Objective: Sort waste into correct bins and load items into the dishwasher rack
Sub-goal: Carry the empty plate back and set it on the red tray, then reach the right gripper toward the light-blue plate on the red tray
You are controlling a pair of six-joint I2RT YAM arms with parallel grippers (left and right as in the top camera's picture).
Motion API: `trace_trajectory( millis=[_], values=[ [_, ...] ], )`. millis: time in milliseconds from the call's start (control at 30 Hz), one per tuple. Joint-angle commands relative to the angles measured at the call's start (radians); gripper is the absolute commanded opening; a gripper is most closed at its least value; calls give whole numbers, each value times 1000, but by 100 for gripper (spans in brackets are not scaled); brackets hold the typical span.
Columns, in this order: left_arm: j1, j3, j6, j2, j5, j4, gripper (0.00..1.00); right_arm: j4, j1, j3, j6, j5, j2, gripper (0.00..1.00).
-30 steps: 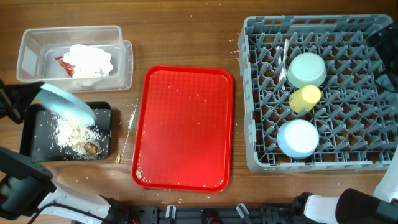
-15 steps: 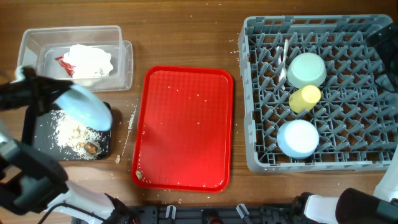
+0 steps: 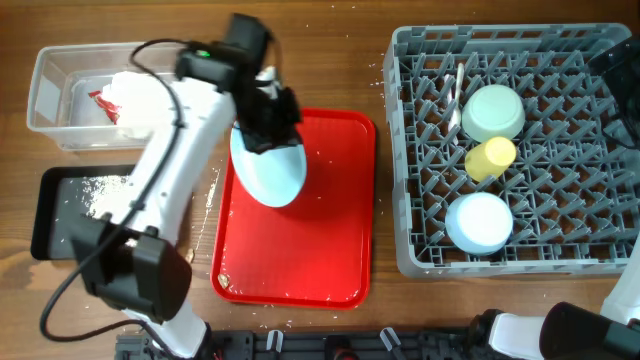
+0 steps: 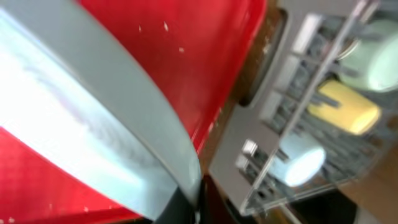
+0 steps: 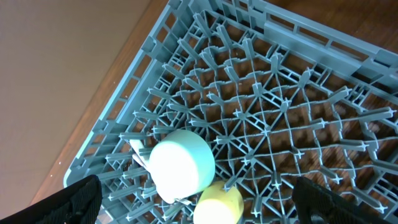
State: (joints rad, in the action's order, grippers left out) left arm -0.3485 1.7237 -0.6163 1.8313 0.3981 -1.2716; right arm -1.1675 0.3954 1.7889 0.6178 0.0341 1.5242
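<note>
My left gripper (image 3: pixel 262 125) is shut on the rim of the light blue plate (image 3: pixel 270 170) and holds it tilted above the red tray (image 3: pixel 330 250). In the left wrist view the plate (image 4: pixel 93 124) fills the left side, pinched in my gripper (image 4: pixel 189 208) at the bottom edge. The dishwasher rack (image 3: pixel 400 150) holds a pale green bowl (image 3: pixel 493 112), a yellow cup (image 3: pixel 490 157), a light blue bowl (image 3: pixel 478 222) and a white utensil (image 3: pixel 457 95). My right gripper (image 5: pixel 202 208) hangs open above the rack's right edge, to the right of the green bowl (image 5: pixel 180 165) and cup (image 5: pixel 217 205).
A clear tub (image 3: pixel 45 95) at the back left contains crumpled white napkins (image 3: pixel 135 95) with a red wrapper. The black tray (image 3: pixel 50 215) in front of it carries whitish crumbs (image 3: pixel 100 192), partly hidden by my left arm. Crumbs dot the wood around the red tray.
My left arm has swung right, carrying the plate from above the black tray to above the red tray. The right arm and the rack's contents have not moved.
</note>
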Motion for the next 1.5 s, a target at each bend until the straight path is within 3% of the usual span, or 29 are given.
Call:
trace_trajectory(
  millis=[0, 200, 300, 333, 400, 633, 700, 833, 867, 900, 933, 1033, 1100, 1267, 1467],
  values=[
    [-64, 6, -152, 69, -248, 24, 4, 2, -3, -1, 14, -4, 8, 99],
    [-125, 2, -151, 160, -254, 20, 5, 2, -3, -1, 14, -4, 8, 100],
    [-154, 3, -147, 163, -254, 35, 21, 4, -3, -1, 14, -4, 8, 100],
    [-160, 3, -147, 163, -254, 35, 33, 7, -3, -1, 14, -4, 8, 100],
    [-165, 3, -126, 163, -255, 35, 46, 18, -3, -1, 14, -6, 8, 100],
    [-64, 82, -116, 110, -273, 16, 46, 13, -3, -1, 15, -333, 8, 100],
    [27, 120, -117, 54, -312, -34, 46, -24, -3, -1, 18, -441, 8, 100],
    [228, 130, -117, -63, -393, -85, 48, -14, -3, -1, 105, -461, 8, 100],
    [293, 130, -117, -93, -392, -91, 67, -45, -5, -1, 120, -472, 8, 100],
    [354, 130, -117, -117, -392, -95, 93, -58, -12, -2, 112, -508, 8, 100],
    [414, 130, -117, -135, -392, -98, 100, -61, -25, -3, 79, -537, 8, 100],
    [562, 130, -117, -150, -393, -114, 100, -67, -141, -4, -107, -582, 15, 100],
    [661, 128, -117, -148, -392, -133, 100, -108, -320, -5, -184, -488, 32, 100],
    [791, 128, -117, -148, -392, -132, 100, -64, -668, -12, -179, -195, 111, 100],
    [844, 128, -117, -148, -392, -132, 100, 45, -855, -13, -139, -213, 223, 100]
  ],
)
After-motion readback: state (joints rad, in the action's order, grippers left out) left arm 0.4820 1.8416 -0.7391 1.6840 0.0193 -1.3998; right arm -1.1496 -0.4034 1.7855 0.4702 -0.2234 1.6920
